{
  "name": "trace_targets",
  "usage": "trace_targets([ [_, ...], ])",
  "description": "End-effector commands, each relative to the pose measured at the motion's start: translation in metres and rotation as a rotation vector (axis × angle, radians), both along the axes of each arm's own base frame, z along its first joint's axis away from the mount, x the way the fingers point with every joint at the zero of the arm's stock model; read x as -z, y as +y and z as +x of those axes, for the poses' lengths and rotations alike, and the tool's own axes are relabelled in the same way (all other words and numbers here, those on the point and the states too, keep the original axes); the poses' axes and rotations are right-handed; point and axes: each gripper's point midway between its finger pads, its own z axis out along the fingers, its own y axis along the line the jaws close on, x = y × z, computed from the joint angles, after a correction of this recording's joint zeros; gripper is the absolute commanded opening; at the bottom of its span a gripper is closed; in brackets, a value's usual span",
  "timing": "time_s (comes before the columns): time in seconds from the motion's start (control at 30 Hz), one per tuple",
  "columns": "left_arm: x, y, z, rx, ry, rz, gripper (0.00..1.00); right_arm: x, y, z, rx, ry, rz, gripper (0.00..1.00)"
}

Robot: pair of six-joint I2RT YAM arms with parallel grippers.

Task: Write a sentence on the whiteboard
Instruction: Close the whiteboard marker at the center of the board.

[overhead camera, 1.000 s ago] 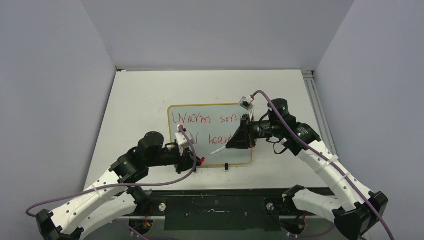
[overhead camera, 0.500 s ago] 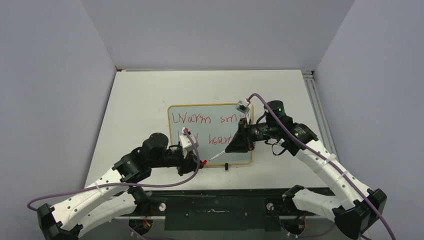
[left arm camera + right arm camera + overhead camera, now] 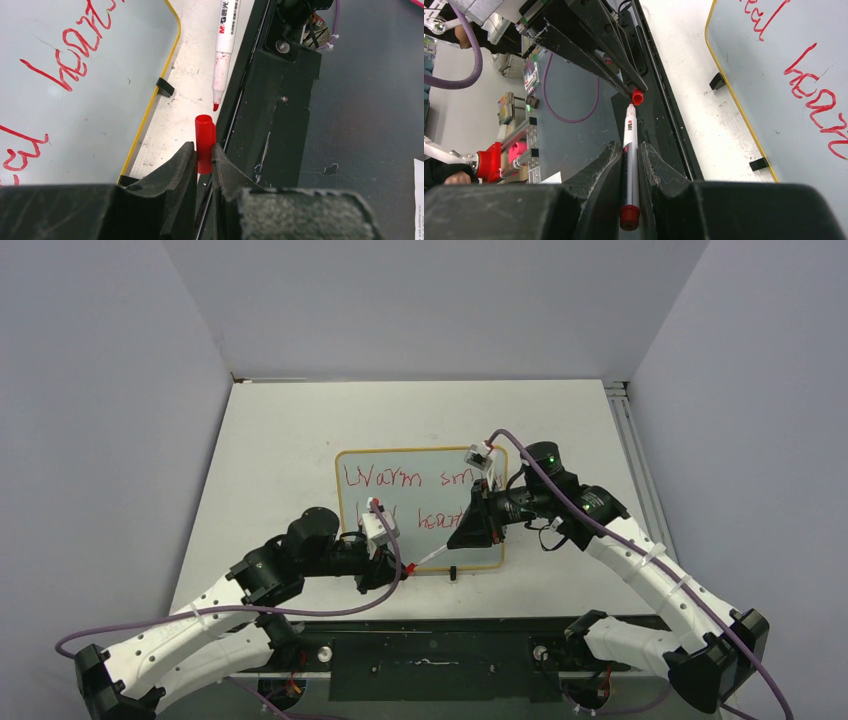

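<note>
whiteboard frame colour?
Yellow-orange. The whiteboard frame shows best in the left wrist view.

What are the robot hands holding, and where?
The left gripper pinches the red cap by its back half; the right gripper pinches the marker barrel near its red tail.

sentence (image 3: 383, 478): line ends behind right arm (image 3: 560, 502), second line's start behind left arm (image 3: 300, 550) | whiteboard (image 3: 430, 498): right side covered

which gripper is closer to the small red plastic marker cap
Left. The left gripper is shut on the cap itself; the right gripper holds the white red-tipped marker pen, its tip just short of the cap's open end.
</note>
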Motion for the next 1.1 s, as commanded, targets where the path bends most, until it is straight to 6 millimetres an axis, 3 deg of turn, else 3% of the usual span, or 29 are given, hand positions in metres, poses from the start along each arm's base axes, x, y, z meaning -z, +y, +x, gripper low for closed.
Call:
trace_targets([
  [0.0,-0.006,-0.003,0.000,0.014,-0.028,-0.017,0.00,-0.002,0.004,-0.003,-0.037,-0.026,0.020,0.05],
  [0.67,-0.006,-0.004,-0.005,0.029,-0.032,-0.017,0.00,0.003,0.011,0.001,-0.032,-0.026,0.024,0.05],
  [1.07,-0.007,-0.003,-0.004,0.025,-0.039,-0.016,0.00,0.010,0.014,-0.007,-0.066,-0.006,0.010,0.05],
])
